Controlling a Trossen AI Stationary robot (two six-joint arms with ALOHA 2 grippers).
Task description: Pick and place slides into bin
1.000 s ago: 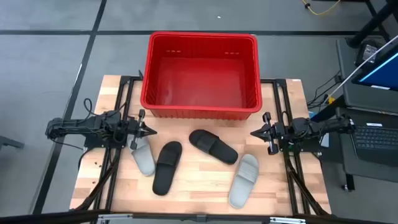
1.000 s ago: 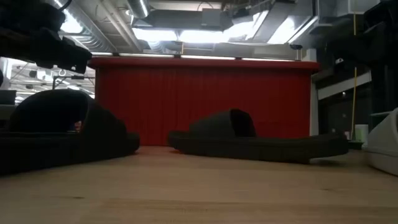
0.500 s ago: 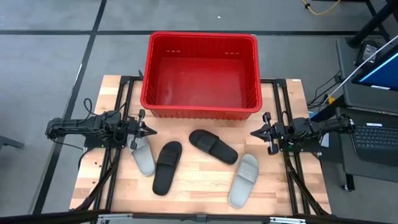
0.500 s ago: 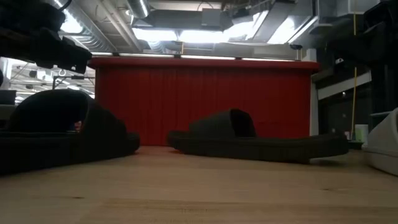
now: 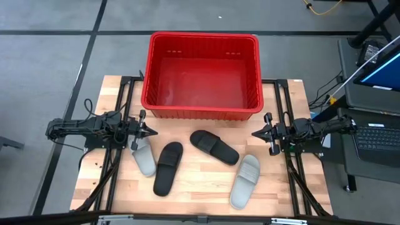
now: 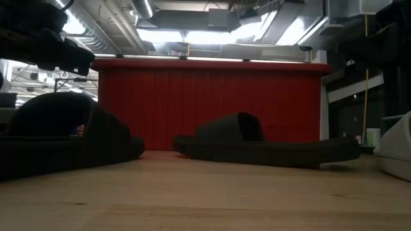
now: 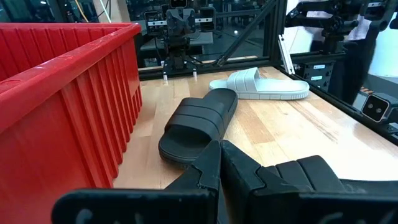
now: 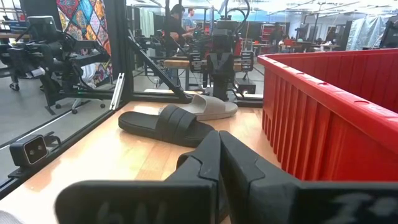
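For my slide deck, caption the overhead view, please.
Four sandals lie before an empty red crate; both claws wait shut at the table's sides.

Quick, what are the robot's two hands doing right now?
Left gripper: shut, holding nothing.
Right gripper: shut, holding nothing.

— Bright, even light from above on the table [image 5: 206, 181]; shadows soft?
— Yes; from table height, ceiling lights [image 6: 192, 35] glare white, and the black slides [image 6: 64, 138] look dim, blurred.
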